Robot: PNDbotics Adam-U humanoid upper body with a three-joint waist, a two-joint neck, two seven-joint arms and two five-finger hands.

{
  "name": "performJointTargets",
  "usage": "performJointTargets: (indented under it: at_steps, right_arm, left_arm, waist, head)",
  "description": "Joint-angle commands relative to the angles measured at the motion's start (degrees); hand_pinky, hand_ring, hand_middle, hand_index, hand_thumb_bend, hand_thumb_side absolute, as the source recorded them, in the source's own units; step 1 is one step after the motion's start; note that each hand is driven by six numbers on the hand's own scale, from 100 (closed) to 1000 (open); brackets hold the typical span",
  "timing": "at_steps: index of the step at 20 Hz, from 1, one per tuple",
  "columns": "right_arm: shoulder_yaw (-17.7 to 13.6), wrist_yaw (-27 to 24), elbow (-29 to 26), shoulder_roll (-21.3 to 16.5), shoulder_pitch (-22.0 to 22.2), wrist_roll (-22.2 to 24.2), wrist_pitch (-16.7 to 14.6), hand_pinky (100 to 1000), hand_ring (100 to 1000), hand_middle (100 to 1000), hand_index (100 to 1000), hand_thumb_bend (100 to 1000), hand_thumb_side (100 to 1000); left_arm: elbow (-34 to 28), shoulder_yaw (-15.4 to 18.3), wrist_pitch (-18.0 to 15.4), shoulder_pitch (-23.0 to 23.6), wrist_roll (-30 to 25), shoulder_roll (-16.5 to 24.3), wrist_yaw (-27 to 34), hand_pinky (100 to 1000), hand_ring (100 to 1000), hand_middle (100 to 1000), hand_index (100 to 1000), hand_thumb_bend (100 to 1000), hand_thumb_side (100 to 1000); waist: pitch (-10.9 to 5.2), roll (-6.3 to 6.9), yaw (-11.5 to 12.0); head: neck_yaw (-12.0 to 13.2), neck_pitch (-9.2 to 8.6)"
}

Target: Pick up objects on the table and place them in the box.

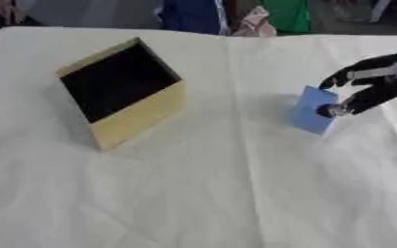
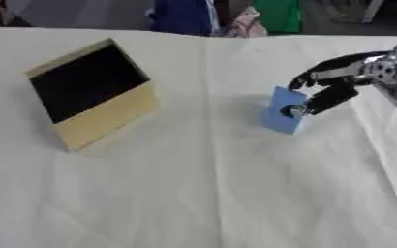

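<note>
A blue cube-shaped block (image 1: 312, 110) stands on the white cloth at the right. My right hand (image 2: 333, 82) comes in from the right edge and pinches the object's upper right side between thumb and fingers. The box (image 1: 121, 92) is tan with a dark open inside; it sits flat on the left half of the table, its opening facing up. The blue object is well to the right of the box. My left hand shows in neither view.
A wrinkled white cloth (image 1: 236, 193) covers the whole table. Beyond the far edge stand people in blue (image 1: 189, 14) and green (image 1: 285, 13) clothing.
</note>
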Motion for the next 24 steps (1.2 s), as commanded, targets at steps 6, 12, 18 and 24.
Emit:
performJointTargets:
  at_steps: [6,12,18,24]
  right_arm:
    - [0.08,1.57,1.66,-0.18,-1.52,0.08,-1.37,967,1000,964,1000,314,812]
    - [0.52,3.0,2.97,0.53,-1.78,-0.03,-1.87,965,1000,962,1000,317,816]
    - [0.54,3.74,3.18,0.68,-1.91,-0.51,-2.14,964,1000,959,1000,312,823]
    - [-0.08,4.74,1.56,0.03,-1.98,-1.92,-1.8,966,1000,961,1000,311,833]
  left_arm:
    - [-0.9,0.56,-0.12,-0.38,0.08,1.64,0.12,671,635,647,880,100,945]
    - [-0.9,0.62,-0.16,-0.34,0.1,1.58,0.1,671,634,647,879,100,946]
    - [-0.9,0.65,-0.15,-0.28,0.05,1.57,0.03,672,634,647,879,100,947]
    - [-0.9,0.66,-0.12,-0.22,-0.11,1.61,-0.06,672,633,647,876,100,946]
  waist:
    - [-0.73,0.11,0.13]
    - [-0.64,0.15,0.3]
    - [-0.57,0.1,0.19]
    - [-0.58,0.11,0.08]
  head:
    - [-0.17,-0.46]
    - [-0.24,-0.56]
    - [-0.18,-0.5]
    - [-0.01,-0.36]
